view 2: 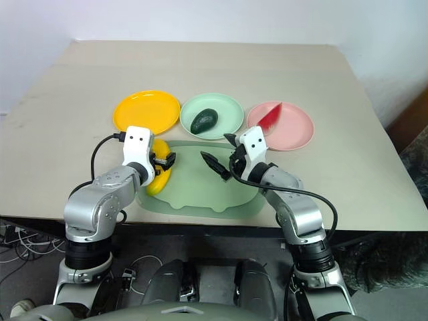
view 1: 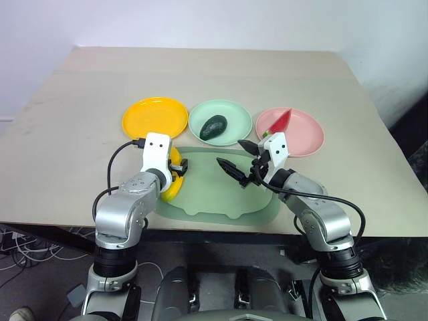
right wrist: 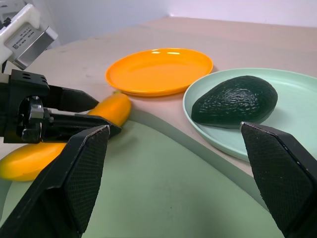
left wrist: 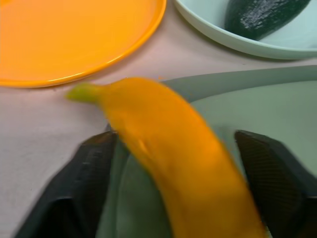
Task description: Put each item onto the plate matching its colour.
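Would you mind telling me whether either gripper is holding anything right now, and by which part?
Nothing is clearly held: the left gripper straddles the banana mid-length; the right gripper is open, empty.

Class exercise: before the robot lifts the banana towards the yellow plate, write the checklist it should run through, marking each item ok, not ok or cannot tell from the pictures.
1. Banana lies between the left gripper fingers: ok.
2. Fingers firmly closed on the banana: cannot tell.
3. Yellow plate free to receive it: ok.
4. Avocado on the green plate: ok.
5. Watermelon wedge on the pink plate: ok.
6. Right gripper open, over the tray, apart from the banana: ok.
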